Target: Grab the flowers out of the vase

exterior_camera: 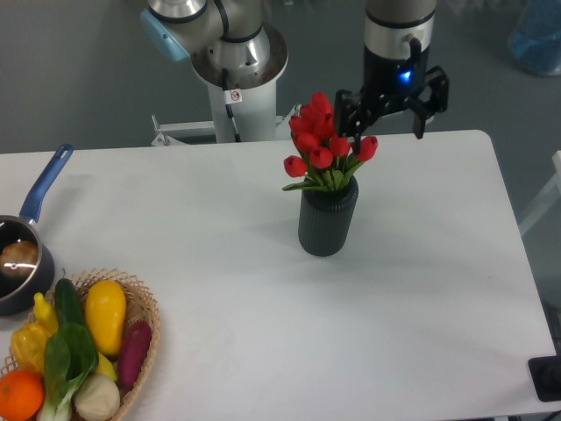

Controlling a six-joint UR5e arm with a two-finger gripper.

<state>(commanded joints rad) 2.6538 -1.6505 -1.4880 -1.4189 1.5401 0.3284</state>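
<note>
The gripper [391,111] hangs with its fingers spread wide and nothing between them, just beside the red tulips [326,140], which stand in the dark grey ribbed vase [327,216] mid-table. A good grasp would probably close low on the bundled stems (not the blooms) and lift straight up. The blue-handled saucepan [24,254] and the wicker basket of vegetables [145,342] sit well away from the vase; nothing blocks the approach.

Bare table [421,263] rings the vase [327,218]; the open-fingered end effector [391,118] crowds the flowers [325,140].
</note>
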